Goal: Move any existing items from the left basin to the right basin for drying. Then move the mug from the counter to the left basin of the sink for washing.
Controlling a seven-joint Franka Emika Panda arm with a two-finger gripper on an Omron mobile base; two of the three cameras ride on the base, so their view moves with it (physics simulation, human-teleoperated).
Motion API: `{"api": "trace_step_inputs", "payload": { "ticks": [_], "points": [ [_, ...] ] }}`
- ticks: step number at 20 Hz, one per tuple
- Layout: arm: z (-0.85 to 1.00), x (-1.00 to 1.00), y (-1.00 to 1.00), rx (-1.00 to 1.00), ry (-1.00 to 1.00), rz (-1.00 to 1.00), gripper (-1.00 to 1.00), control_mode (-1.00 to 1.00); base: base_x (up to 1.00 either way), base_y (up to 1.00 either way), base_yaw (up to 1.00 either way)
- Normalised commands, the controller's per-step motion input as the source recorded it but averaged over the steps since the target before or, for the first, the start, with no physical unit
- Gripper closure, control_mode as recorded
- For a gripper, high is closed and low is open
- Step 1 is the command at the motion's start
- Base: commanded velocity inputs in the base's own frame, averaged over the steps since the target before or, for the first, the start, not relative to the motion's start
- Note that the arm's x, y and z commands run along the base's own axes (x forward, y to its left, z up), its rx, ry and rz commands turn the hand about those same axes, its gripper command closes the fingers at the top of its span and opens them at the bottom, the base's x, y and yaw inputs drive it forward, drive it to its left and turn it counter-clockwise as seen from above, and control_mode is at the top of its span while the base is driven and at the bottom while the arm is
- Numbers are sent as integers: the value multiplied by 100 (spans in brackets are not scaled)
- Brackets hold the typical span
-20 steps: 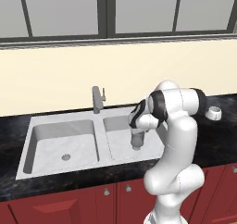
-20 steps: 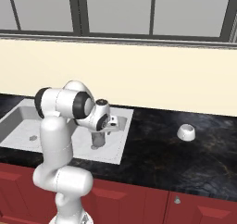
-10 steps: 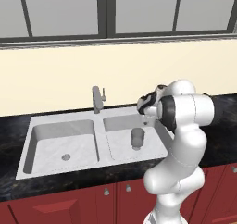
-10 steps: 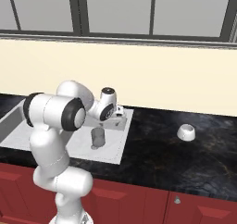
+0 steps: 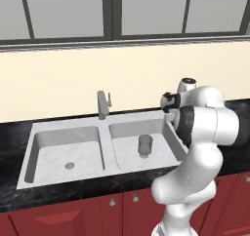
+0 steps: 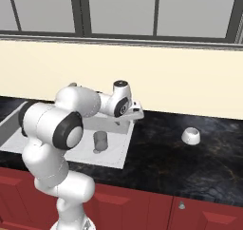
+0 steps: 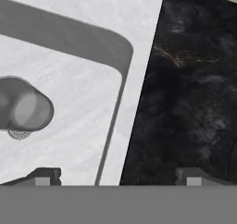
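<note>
The dark grey cup (image 5: 144,146) stands upright in the right basin (image 5: 161,137) of the sink, seen also as the cup (image 6: 99,141) and the cup (image 7: 23,108). My gripper (image 6: 136,114) hovers open above that basin's right rim (image 7: 134,93), up and to the right of the cup, with nothing between its fingertips (image 7: 44,176). From the left base view the gripper (image 5: 169,103) hangs just past the basin's far right corner. The left basin (image 5: 58,147) holds nothing but its drain. The white-grey mug (image 6: 191,136) sits on the black counter (image 6: 161,153), well to the right of the sink.
A grey faucet (image 5: 101,105) rises at the middle of the sink's back rim. A cream wall and windows stand behind the counter. Red cabinet fronts (image 5: 73,215) run below. My white arm (image 5: 205,132) stands over the right end of the sink.
The gripper has opened and let go of the cup in the right basin, then risen and swung to the right, over the basin's rim. The cup stays standing there.
</note>
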Motion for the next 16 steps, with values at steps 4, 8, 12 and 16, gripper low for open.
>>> {"api": "trace_step_inputs", "payload": {
  "ticks": [4, 8, 12, 16],
  "points": [
    [12, -2, -88, -6, 1, 0, -100, -100, 0, 0, 0],
    [1, 0, -88, 1, 3, -16, -100, -100, 0, 0, 0],
    [1, 0, -84, 7, 1, -36, -100, -100, 0, 0, 0],
    [5, 0, -72, 7, 0, -31, -100, -100, 0, 0, 0]
  ]
}}
